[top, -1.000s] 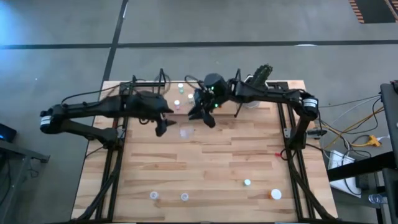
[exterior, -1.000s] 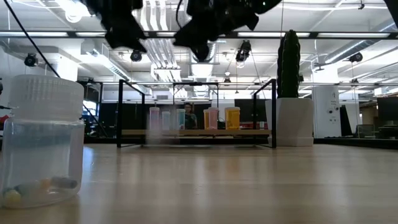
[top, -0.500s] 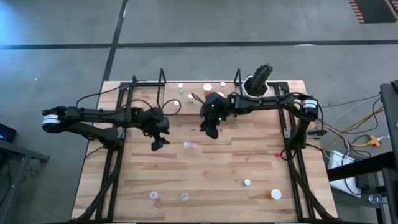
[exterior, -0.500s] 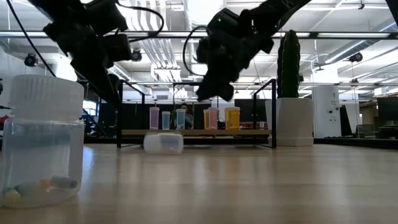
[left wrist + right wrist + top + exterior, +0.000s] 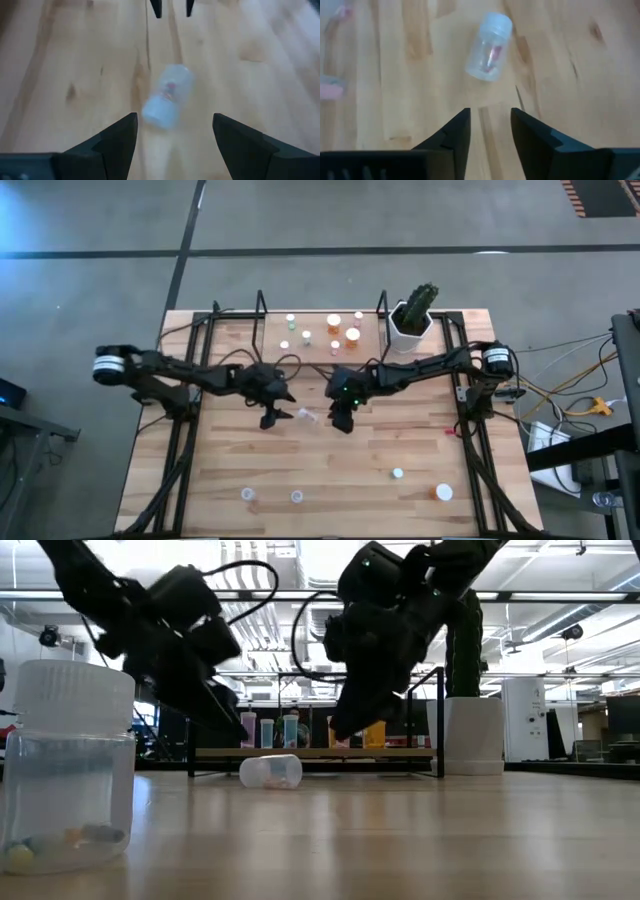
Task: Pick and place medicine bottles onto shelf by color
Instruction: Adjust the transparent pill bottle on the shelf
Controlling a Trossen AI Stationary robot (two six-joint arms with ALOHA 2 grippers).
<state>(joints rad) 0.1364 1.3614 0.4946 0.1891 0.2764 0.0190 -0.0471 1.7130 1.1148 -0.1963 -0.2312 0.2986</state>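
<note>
The plank table (image 5: 330,460) carries everything, and at its far edge the shelf (image 5: 315,752) is already lined with upright bottles, beside a white cactus pot (image 5: 410,320). Four more medicine bottles are left standing near the table's front edge, among them a large clear one (image 5: 65,765) close to the low camera.

Both arms are lowered over the middle of the table. The left gripper (image 5: 172,132) is seen with its fingers spread wide and nothing between them; the right gripper (image 5: 490,125) is seen with its fingers a narrow gap apart, likewise empty. Between the two grippers, on the bare wood, a small clear bottle (image 5: 308,415) with something pinkish inside is lying on its side, apart from both.

The step in hand is judged to be the recovery of this fallen bottle. A grasp across its round body is called for, with the fingers straddling it squarely so that it is not rolled away, and then a lift to the matching colour group on the shelf.

Compared with a second ago, both arms are found pulled back from the shelf and dropped towards the tabletop. The bottle, then a blur just before the shelf, is now at rest nearer the middle.
</note>
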